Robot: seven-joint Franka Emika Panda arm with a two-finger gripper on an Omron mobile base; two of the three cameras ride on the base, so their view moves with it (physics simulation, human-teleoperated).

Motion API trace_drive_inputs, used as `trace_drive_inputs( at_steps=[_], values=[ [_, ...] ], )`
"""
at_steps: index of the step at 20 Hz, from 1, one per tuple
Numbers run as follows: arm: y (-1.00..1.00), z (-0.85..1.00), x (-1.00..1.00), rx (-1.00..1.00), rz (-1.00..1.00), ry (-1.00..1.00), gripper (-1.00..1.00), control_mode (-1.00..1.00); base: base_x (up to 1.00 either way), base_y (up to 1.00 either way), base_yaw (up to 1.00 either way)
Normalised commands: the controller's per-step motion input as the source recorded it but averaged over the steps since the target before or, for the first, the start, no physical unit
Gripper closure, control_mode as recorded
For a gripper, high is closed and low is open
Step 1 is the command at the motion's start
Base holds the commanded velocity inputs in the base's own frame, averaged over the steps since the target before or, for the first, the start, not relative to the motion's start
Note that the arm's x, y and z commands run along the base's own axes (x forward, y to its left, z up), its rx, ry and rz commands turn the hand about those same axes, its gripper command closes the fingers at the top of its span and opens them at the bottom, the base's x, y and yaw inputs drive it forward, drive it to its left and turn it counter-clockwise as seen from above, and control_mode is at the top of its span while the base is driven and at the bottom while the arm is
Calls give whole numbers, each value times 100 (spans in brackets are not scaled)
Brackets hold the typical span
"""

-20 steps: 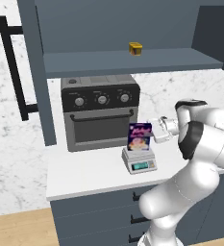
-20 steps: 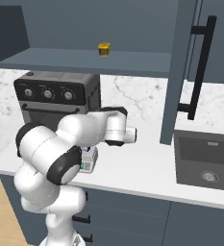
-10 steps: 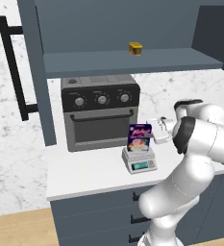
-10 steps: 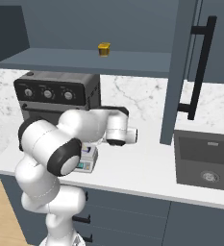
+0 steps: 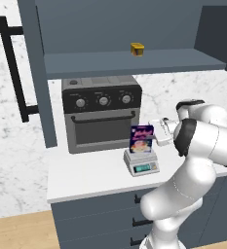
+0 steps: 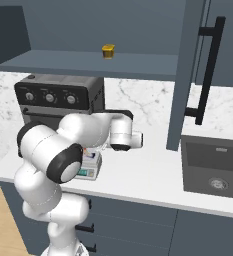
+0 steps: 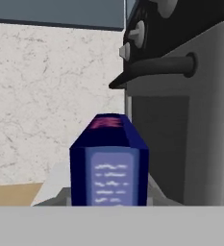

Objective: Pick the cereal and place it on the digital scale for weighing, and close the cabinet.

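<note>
The cereal, a dark blue box with pink lettering, stands upright on the digital scale on the counter in front of the toaster oven. My gripper reaches in level from the right and is shut on the box's right edge. In the hand view the cereal sits close and centred, narrow side towards me, with my gripper's pale body below it. My arm hides most of the scale in the right base view. The cabinet's door stands open, and its other door is open too.
The black-and-grey toaster oven stands right behind the scale. A small yellow-orange object sits on the open cabinet shelf. A dark sink lies to the right in the counter. Drawers run below the counter edge.
My arm's elbow has barely moved while the hand stayed by the cereal. The box has remained on the scale throughout.
</note>
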Motion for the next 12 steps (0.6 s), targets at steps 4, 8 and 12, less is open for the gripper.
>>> trace_drive_inputs(
  at_steps=[4, 8, 12],
  values=[
    [-6, 0, -6, 0, 0, 0, 100, -100, 0, 0, 0],
    [0, -7, 0, 0, 0, -10, 100, -100, 0, 0, 0],
    [0, -9, -1, 0, 0, -20, -100, -100, 0, 0, 0]
  ],
)
